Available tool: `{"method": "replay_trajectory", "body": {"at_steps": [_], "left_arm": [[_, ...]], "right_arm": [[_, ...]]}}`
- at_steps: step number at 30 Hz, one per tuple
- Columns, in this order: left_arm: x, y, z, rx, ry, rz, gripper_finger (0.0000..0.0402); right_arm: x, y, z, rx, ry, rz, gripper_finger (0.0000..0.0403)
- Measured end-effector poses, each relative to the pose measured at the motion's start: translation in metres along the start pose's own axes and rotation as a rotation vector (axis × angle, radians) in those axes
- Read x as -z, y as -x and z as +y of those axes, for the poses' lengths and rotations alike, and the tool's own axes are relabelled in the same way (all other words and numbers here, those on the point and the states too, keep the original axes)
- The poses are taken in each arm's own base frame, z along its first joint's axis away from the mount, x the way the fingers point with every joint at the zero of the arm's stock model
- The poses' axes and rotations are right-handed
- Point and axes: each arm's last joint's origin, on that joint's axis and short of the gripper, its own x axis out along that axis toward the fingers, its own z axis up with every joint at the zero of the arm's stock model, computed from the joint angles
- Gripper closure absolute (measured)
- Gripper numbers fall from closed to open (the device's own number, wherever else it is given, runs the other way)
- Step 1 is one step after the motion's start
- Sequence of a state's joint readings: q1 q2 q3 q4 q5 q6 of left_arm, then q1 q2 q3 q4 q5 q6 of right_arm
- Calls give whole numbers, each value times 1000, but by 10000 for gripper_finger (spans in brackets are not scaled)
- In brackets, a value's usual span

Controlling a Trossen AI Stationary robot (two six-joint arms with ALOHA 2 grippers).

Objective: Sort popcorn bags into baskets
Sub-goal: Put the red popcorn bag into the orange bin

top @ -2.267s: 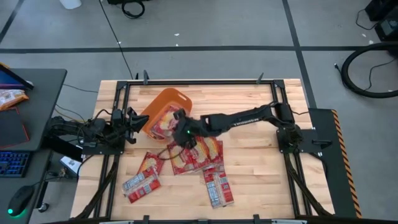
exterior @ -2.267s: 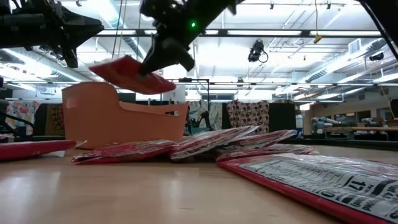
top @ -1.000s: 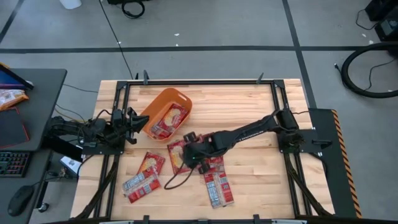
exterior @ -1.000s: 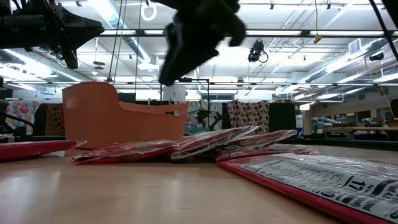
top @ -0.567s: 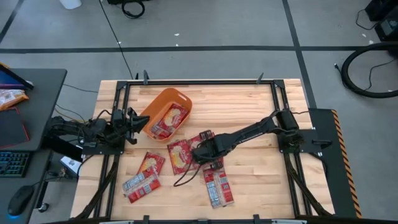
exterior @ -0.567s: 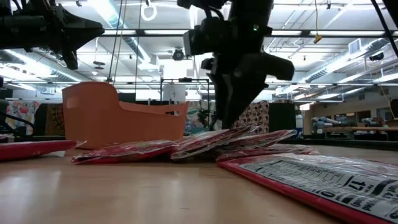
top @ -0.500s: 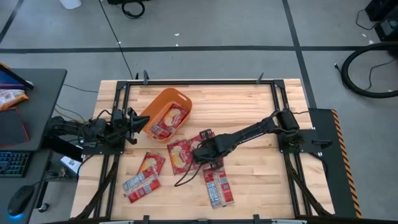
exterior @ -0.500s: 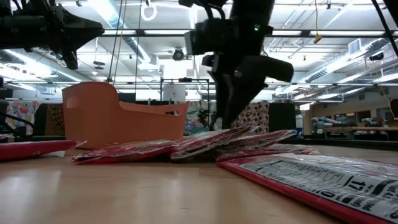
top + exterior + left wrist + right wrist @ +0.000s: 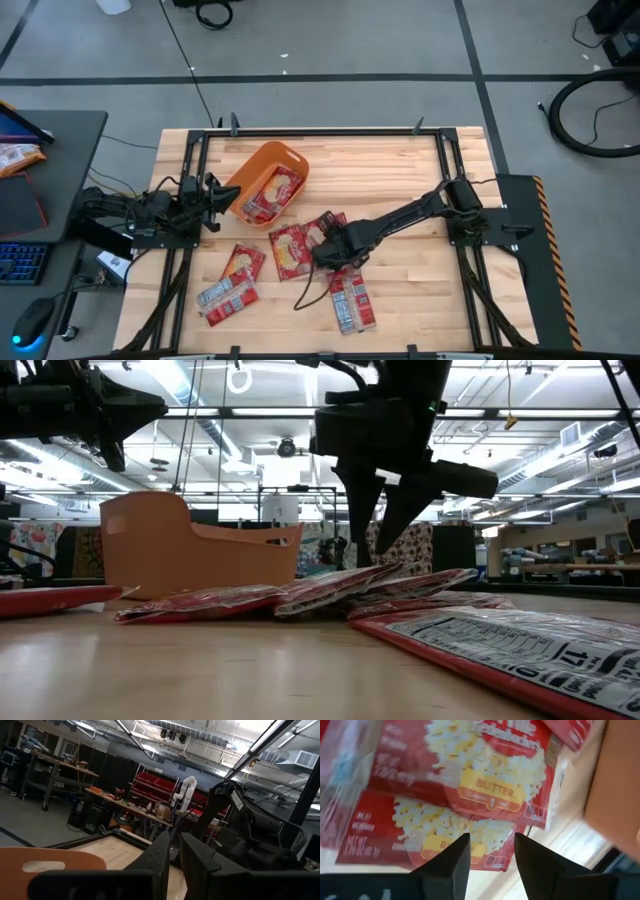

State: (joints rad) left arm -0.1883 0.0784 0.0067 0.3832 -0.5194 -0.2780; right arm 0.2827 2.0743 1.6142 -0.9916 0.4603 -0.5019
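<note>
My right hand [image 9: 327, 250] hangs with its fingers apart just above the overlapping popcorn bags [image 9: 300, 243] in the middle of the desk [image 9: 400, 165], holding nothing. More bags lie in the orange basket [image 9: 262, 170] toward the desk's left. My left hand [image 9: 222, 196] waits beside that basket, fingers nearly together, empty.

popcorn bags [image 9: 485, 775]: you've got red packs, pale popcorn print, yellow "BUTTER" badge
basket [image 9: 262, 160]: plain orange
worktop [image 9: 400, 170]: your light wood planks, black frame
end effectors [image 9: 490, 860]: dark, nearly black
</note>
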Motion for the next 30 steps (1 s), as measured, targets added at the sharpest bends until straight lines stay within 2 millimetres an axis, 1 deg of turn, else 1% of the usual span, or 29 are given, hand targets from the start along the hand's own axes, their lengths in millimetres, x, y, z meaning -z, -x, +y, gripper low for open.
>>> {"method": "replay_trajectory", "body": {"at_steps": [3,6,9,12,17,20,24,27,30], "left_arm": [[0,0,0,0,0,0,353],[0,0,0,0,-1,0,353],[0,0,0,0,-1,0,353],[0,0,0,0,-1,0,353],[0,0,0,0,-1,1,353],[0,0,0,0,-1,0,353],[0,0,0,-1,12,3,353],[1,0,0,-2,13,7,353],[1,0,0,-2,13,7,353]], "right_arm": [[-2,0,0,7,55,-16,247],[0,-8,5,6,103,-6,247],[6,-16,8,4,80,32,247],[12,-18,7,-13,-27,68,247],[25,-5,-2,-57,-225,67,247],[35,0,-12,-135,-390,45,247],[57,0,-25,-267,-594,-32,247],[74,-3,-31,-289,-719,-105,247],[93,-8,-35,-316,-880,-191,247]]}}
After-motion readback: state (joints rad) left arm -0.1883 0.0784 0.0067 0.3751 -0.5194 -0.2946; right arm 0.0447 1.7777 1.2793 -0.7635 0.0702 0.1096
